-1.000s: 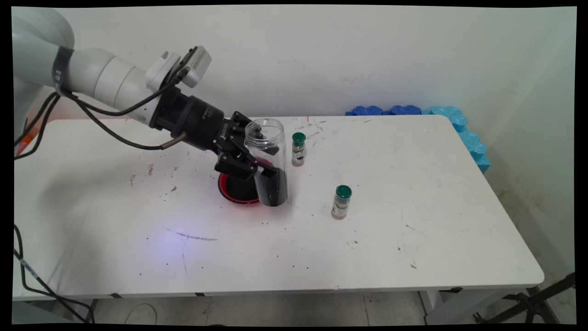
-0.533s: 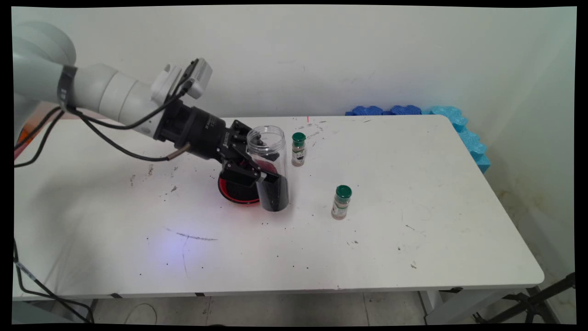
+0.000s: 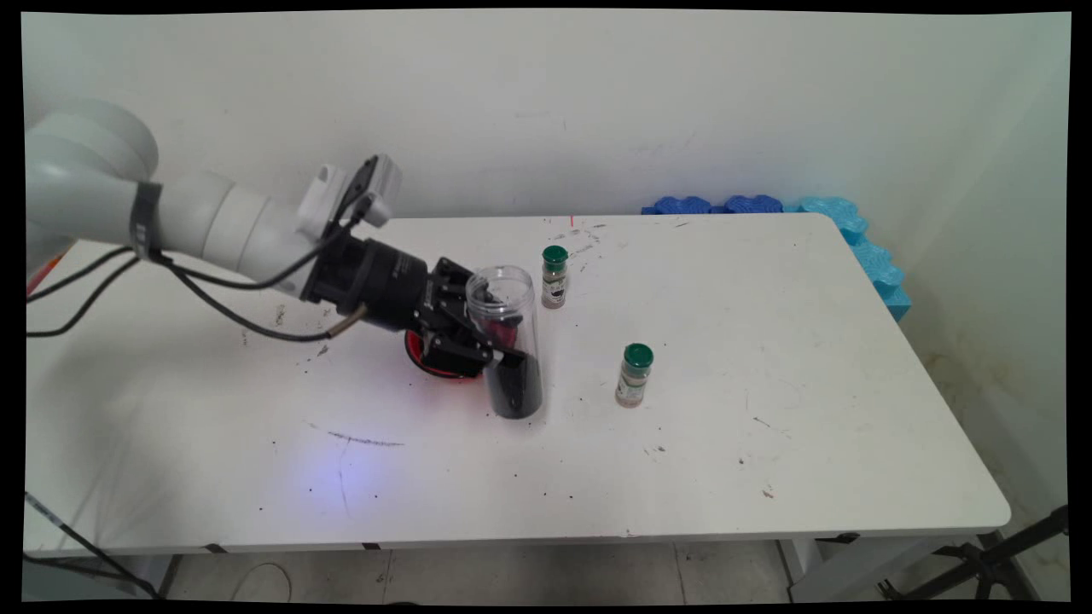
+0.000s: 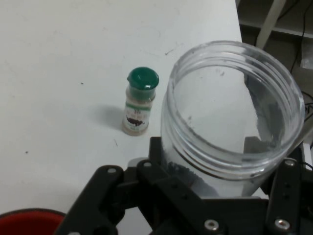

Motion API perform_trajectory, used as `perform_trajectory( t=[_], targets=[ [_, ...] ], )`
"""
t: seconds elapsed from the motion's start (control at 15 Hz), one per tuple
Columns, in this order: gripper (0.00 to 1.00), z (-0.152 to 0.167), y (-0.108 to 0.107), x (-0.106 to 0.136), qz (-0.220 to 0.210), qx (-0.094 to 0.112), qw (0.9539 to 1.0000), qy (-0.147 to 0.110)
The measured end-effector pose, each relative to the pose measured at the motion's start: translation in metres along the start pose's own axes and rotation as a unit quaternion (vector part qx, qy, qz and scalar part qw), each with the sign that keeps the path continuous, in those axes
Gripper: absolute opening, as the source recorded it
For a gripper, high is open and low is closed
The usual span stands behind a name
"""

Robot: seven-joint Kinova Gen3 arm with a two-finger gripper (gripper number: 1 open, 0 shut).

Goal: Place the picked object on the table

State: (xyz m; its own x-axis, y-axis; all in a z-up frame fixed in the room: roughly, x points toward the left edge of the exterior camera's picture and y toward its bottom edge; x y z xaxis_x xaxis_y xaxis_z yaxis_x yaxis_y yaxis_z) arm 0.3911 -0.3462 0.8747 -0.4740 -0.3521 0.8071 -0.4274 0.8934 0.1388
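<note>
The gripper was clamped on a clear jar, one finger on each side of its wall, about halfway up. The jar stood open-mouthed and nearly upright, its bottom third filled with something dark. Compared with a second before, the arm had lowered and carried the jar toward the table's near edge: its rim had been level with the cap of the farther spice bottle and now sat lower, and its base now looked to be still several centimetres above the table.

In the hand view the gripper held the jar from below the rim, with some of the dark filling showing through the glass.

A red bowl holding dark material lay at the jar's 9 o'clock, mostly hidden behind the gripper. The farther green-capped spice bottle stood at about 1 o'clock from the jar, just beside its rim in the main view. A second spice bottle stood at 3 o'clock, well apart. Neither bottle had moved. Blue foam pieces lay off the table's far right corner.
</note>
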Motion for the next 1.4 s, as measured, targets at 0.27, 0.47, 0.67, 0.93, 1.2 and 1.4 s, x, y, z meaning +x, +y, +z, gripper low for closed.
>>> perform_trajectory(
  t=[0.27,0.47,0.67,0.93,1.2,1.4],
  targets=[
    [0.00,0.013,0.004,-0.019,-0.003,0.002,1.0000,-0.003],
    [0.00,0.021,0.006,-0.032,-0.004,0.003,1.0000,-0.006],
    [0.00,0.027,0.008,-0.042,-0.006,0.005,0.9999,-0.008],
    [0.00,0.034,0.009,-0.052,-0.009,0.007,0.9999,-0.010],
    [0.00,0.038,0.010,-0.061,-0.011,0.008,0.9998,-0.014],
    [0.00,0.041,0.010,-0.065,-0.011,0.009,0.9998,-0.015]
  ],
)
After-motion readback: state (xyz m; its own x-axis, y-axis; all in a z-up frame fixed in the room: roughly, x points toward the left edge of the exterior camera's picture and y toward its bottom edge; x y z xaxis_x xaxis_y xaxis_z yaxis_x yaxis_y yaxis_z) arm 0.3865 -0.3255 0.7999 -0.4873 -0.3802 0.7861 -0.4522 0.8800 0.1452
